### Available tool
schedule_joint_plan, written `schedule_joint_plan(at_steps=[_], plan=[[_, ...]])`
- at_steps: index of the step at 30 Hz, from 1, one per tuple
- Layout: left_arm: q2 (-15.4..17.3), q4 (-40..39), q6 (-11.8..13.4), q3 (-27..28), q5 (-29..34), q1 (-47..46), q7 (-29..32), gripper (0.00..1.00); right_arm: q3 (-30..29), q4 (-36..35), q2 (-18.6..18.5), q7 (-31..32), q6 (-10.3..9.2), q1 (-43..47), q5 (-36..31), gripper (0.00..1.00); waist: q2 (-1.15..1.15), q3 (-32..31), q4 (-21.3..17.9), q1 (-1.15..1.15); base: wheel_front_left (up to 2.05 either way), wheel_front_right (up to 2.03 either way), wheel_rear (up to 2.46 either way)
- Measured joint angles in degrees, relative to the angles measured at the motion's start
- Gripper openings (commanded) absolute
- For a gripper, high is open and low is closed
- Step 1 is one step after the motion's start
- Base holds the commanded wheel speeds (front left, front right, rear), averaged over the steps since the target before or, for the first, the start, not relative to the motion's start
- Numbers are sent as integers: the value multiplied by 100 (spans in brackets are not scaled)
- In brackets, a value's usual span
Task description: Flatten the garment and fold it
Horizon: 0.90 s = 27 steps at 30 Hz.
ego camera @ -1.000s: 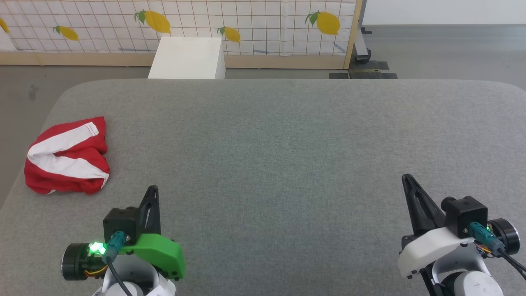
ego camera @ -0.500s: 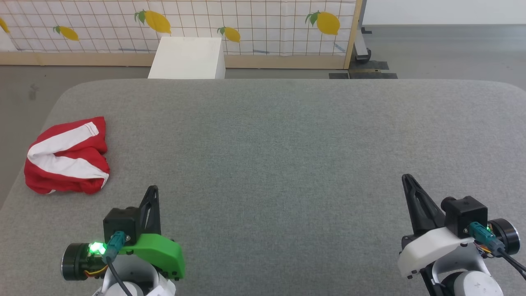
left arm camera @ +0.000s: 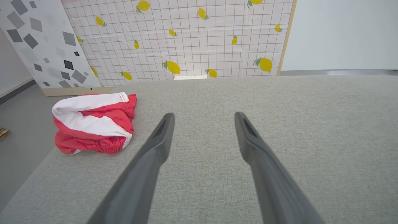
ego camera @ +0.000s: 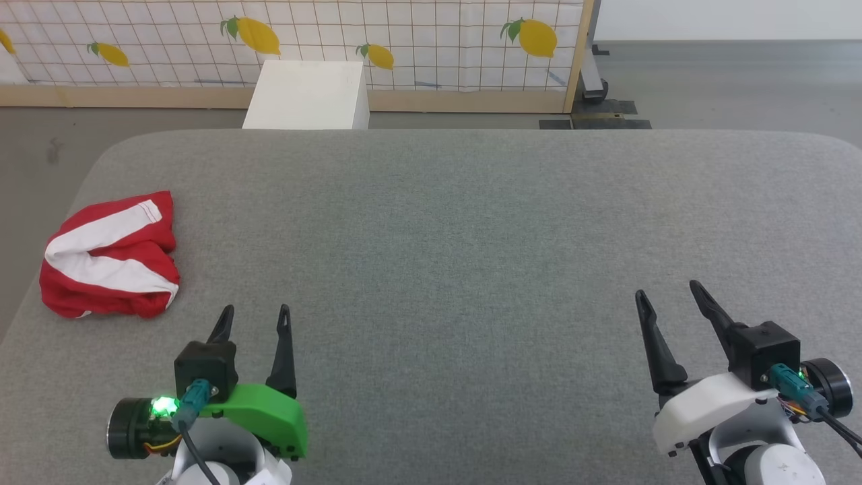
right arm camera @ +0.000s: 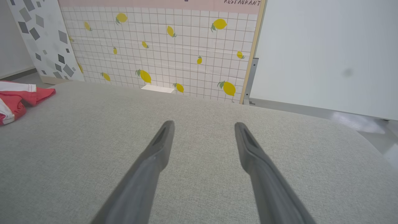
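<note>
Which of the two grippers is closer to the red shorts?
The left gripper, on the green-cased wrist; the shorts lie just beyond it, far from the white-cased right gripper.

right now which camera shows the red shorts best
The left wrist view: the shorts lie whole and bunched up, waistband gathers visible. The head view shows the shorts whole but smaller; in the right wrist view the frame edge cuts the shorts off.
</note>
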Motion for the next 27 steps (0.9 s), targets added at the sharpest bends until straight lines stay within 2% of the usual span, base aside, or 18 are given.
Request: schedule_joint_plan(at_steps=[27], plan=[[13,213,122,-271,-303,-45,-349,100,-76,96,0,-301,0,-1,75,100,0,7,4,0,0,0,0]])
